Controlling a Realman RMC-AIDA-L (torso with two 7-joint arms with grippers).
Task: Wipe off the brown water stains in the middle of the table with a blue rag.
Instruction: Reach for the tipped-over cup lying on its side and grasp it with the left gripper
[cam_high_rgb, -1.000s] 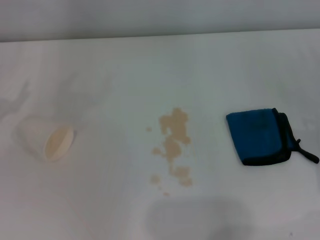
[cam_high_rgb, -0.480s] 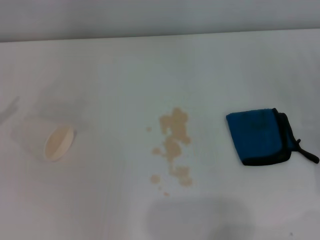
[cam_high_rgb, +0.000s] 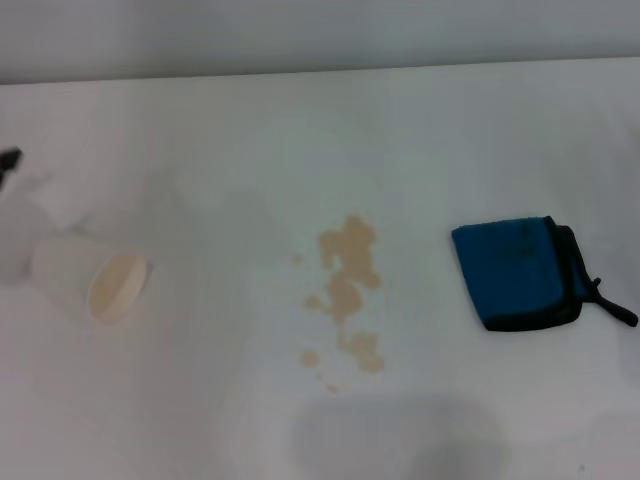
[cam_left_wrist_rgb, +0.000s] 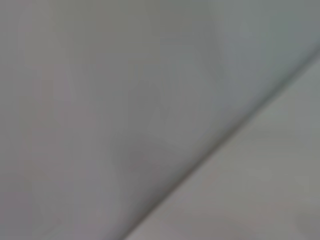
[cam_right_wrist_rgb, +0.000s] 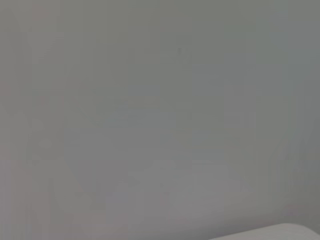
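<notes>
The brown water stains (cam_high_rgb: 346, 288) lie as tan blotches and droplets in the middle of the white table (cam_high_rgb: 300, 140). The blue rag (cam_high_rgb: 515, 272) lies folded flat to their right, its black loop tag pointing toward the right edge. A small dark tip of my left gripper (cam_high_rgb: 8, 158) shows at the far left edge, behind the cup and far from the rag. My right gripper is out of view. Both wrist views show only plain grey blur and a strip of table.
A white cup (cam_high_rgb: 88, 281) lies on its side at the left, its tan inside facing right. The table's back edge (cam_high_rgb: 320, 70) runs along the top against a grey wall.
A dark tip of my left gripper has come into view at the left edge, and the shadow near the cup has shifted. The rag, stains and cup have not moved.
</notes>
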